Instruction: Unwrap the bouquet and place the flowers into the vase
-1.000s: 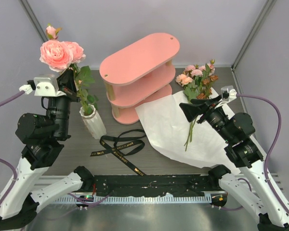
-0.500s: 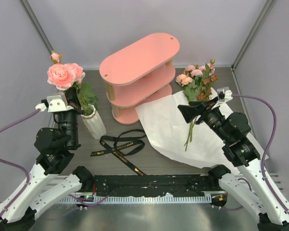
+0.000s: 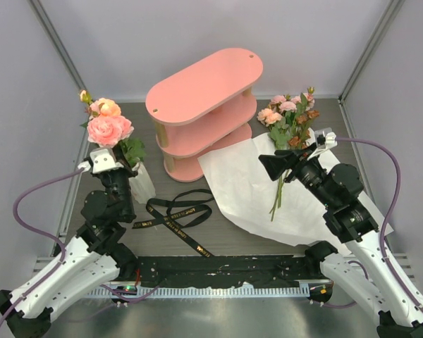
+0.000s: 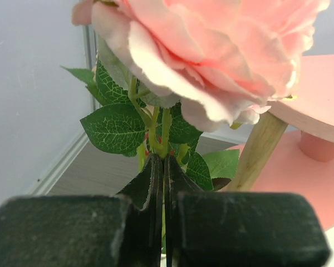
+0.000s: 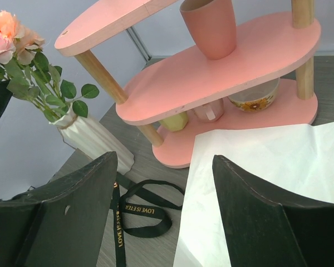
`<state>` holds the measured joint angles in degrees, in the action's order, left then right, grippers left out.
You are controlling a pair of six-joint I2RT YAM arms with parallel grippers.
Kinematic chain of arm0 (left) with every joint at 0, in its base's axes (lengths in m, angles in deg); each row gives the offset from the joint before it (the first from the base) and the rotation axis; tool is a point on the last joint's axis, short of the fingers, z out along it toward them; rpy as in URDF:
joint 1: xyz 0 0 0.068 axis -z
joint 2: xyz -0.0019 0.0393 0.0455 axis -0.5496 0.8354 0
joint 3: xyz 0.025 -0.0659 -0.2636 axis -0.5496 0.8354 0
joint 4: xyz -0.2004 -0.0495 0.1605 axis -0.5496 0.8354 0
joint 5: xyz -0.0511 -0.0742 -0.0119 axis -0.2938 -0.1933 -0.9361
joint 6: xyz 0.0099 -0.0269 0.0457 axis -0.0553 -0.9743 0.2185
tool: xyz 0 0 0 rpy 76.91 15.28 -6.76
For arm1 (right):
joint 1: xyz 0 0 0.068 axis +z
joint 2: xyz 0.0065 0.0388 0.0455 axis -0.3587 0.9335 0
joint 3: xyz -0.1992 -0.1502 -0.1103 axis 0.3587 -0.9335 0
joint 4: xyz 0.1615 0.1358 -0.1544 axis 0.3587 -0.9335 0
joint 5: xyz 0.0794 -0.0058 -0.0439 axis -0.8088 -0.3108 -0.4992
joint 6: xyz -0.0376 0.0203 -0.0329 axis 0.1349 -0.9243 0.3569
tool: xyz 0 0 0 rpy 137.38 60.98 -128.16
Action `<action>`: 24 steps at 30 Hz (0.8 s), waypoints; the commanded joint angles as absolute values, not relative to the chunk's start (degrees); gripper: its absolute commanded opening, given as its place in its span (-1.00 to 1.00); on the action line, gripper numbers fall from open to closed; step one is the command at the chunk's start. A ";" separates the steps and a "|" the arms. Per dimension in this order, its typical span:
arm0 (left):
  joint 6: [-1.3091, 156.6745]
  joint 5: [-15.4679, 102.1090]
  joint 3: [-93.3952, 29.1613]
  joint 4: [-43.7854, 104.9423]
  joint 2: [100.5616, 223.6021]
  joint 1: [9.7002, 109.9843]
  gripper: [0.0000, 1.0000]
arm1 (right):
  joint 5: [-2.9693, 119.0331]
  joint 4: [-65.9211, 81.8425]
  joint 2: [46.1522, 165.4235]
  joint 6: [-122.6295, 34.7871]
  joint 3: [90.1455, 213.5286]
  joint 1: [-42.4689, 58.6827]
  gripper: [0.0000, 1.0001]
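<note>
Large pink roses (image 3: 109, 128) stand on a green stem (image 4: 166, 125) whose lower end sits in the white ribbed vase (image 3: 144, 184). My left gripper (image 3: 121, 171) is shut on that stem just above the vase rim, and its fingertips (image 4: 156, 167) pinch it below the leaves. The right wrist view shows the vase (image 5: 92, 142) with leaves rising from it. The rest of the flowers (image 3: 289, 121) lie on the unfolded white paper (image 3: 247, 183). My right gripper (image 3: 275, 163) hangs open over the paper, left of those stems, with nothing in it.
A pink three-tier shelf (image 3: 204, 88) stands at the back centre, holding a pink cup (image 5: 209, 25) and small items. The black ribbon (image 3: 176, 211) lies loose between the vase and the paper. Grey walls close in on both sides.
My left arm has come down and to the right, lowering the pink roses so that the stem sits in the vase. The right arm has shifted only slightly.
</note>
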<state>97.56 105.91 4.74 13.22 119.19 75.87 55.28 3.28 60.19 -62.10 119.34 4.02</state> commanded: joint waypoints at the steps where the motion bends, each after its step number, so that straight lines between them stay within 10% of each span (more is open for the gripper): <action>1: 95.33 110.46 6.21 5.26 119.28 75.97 -1.00 | 55.39 5.48 58.99 -62.42 119.10 4.20 0.50; 6: 94.89 113.63 6.57 5.26 121.04 75.97 -0.91 | 55.39 5.39 58.63 -62.33 118.65 4.29 0.50; 9: 95.15 115.13 5.61 6.04 120.69 76.06 -0.43 | 55.30 5.39 58.46 -62.33 118.65 4.29 0.50; 14: 86.65 114.08 -0.63 18.68 117.53 75.97 0.91 | 55.13 5.39 59.16 -62.07 119.00 4.29 0.50; 24: 78.80 99.41 -18.02 43.13 111.38 76.06 1.00 | 55.03 6.27 62.06 -63.21 119.36 4.29 0.50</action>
<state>81.97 107.02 -11.80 34.92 112.65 75.95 55.08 3.34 60.96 -62.58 118.64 4.02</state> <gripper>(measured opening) 0.996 0.750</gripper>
